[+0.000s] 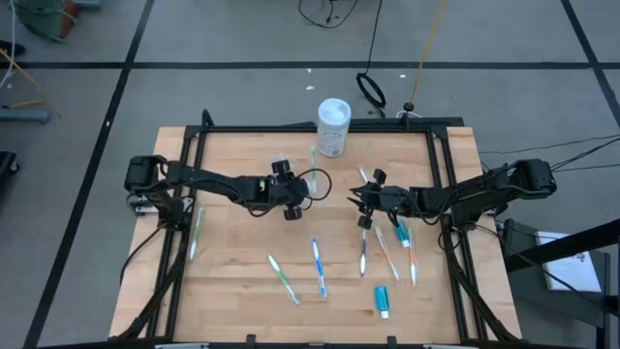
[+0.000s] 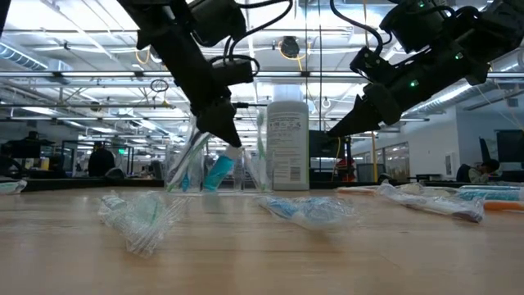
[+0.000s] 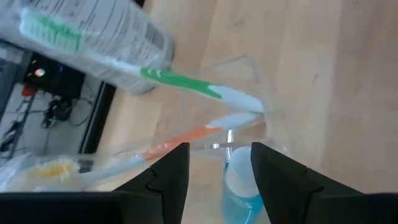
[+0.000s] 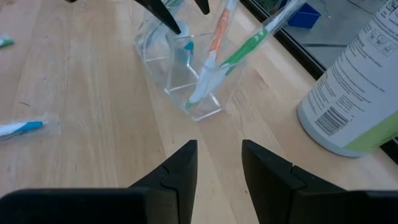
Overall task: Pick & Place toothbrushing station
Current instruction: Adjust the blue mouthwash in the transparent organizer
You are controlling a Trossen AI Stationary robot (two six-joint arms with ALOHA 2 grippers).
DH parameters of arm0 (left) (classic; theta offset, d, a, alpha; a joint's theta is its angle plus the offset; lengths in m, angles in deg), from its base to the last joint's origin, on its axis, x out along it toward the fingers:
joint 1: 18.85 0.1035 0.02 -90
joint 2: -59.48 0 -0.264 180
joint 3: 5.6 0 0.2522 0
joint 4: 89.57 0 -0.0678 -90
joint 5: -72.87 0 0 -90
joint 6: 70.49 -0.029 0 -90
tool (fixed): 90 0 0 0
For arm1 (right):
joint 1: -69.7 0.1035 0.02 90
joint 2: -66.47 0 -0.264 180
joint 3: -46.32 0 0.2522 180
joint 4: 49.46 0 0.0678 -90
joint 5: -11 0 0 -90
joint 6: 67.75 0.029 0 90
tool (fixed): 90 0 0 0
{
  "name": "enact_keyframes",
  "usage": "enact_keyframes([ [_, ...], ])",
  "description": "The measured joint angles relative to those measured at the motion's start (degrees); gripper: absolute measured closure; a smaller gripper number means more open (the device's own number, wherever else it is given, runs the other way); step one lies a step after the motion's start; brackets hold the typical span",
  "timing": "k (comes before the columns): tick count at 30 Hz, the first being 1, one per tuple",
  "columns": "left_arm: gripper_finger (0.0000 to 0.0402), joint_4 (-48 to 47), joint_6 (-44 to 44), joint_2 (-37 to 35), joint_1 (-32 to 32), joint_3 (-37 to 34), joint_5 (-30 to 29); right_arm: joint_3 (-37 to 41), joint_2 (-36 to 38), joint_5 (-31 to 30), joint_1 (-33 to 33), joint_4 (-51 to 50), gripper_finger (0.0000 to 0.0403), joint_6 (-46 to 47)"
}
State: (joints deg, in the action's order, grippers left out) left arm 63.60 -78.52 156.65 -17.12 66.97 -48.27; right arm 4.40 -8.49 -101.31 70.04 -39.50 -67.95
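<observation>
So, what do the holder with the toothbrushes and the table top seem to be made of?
The holder looks like clear, glossy hard plastic: the table grain shows through its walls, and its edges catch the light. The table top looks like light wood with a smooth finish, since grain lines and plank joints are visible; whether it is solid wood or a veneer I cannot tell.

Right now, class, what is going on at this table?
The left gripper hangs open over the clear toothbrushing station, which already holds an orange brush, a green brush and a blue tube. The right gripper waits open nearby. More wrapped brushes lie on the table.
</observation>
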Motion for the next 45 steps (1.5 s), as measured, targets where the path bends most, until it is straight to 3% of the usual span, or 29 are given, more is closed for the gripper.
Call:
enact_keyframes([
  [12,0.0225,-0.88,-2.36,0.0,-0.09,0.0,-2.5,0.0,-0.01,0.04,0.0,-0.04,0.0287,0.0],
  [19,0.0225,-3.15,-2.45,-0.03,-0.59,0.0,-8.17,0.0,-0.02,0.07,0.0,-0.04,0.0287,0.02],
  [30,0.0225,-5.19,-2.38,-0.84,-0.63,0.0,-8.81,0.0,0.0,0.07,0.0,-0.04,0.0287,0.02],
  [37,0.0225,-6.93,-3.91,-1.54,-0.63,0.0,-12.42,0.0,0.0,0.09,0.0,-0.06,0.0287,0.02],
  [45,0.0225,-13.9,1.41,-4.73,-0.63,-0.04,-12.56,0.0,0.0,0.09,0.0,-0.37,0.0287,0.02],
])
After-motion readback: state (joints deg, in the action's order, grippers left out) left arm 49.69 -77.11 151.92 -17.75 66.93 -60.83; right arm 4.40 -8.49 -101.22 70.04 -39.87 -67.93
